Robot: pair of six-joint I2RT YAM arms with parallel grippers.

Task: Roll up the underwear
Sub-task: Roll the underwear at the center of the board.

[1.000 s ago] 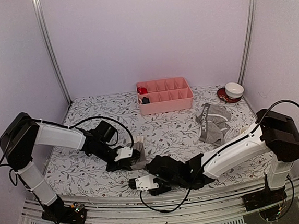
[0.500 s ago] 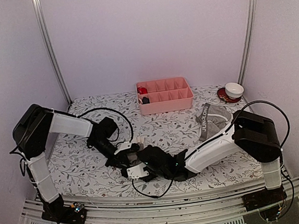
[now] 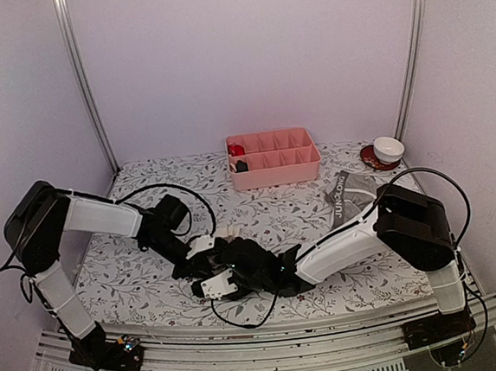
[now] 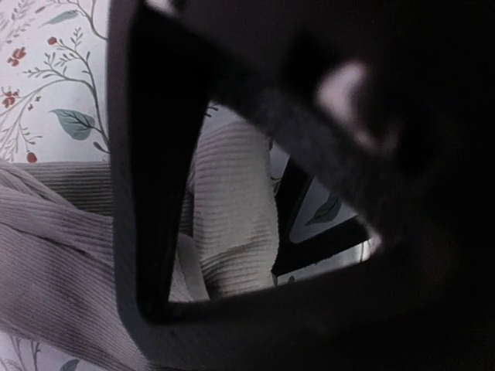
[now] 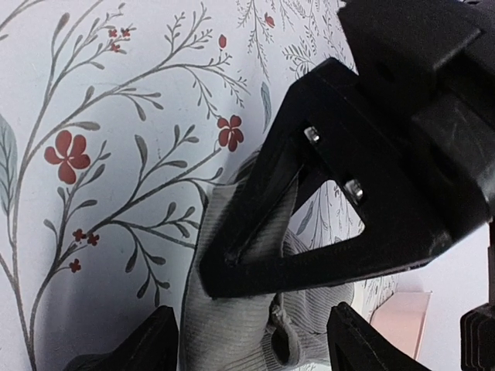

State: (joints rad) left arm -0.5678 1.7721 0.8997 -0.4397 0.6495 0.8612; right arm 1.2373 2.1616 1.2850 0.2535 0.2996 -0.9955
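The grey briefs [image 5: 232,325] lie bunched at the table's front middle, mostly hidden under both grippers in the top view [image 3: 227,235]. My left gripper [image 3: 215,251] is shut on them; in the right wrist view its black finger [image 5: 309,224] presses into the ribbed cloth. My right gripper [image 5: 251,349] is open, one fingertip on each side of the briefs, and meets the left gripper in the top view [image 3: 211,274]. The left wrist view shows ribbed grey cloth [image 4: 232,209] through a dark finger frame. The grey boxer-briefs [image 3: 354,198] with a lettered waistband lie at the right.
A pink divided tray [image 3: 274,170] stands at the back middle with small dark and red items in its left end. A white bowl on a red saucer [image 3: 389,149] sits at the back right. The arms cross low over the flowered cloth near the front edge.
My right gripper has moved left and away from the front edge, up to the left gripper and the briefs. The left gripper keeps its hold and has shifted slightly.
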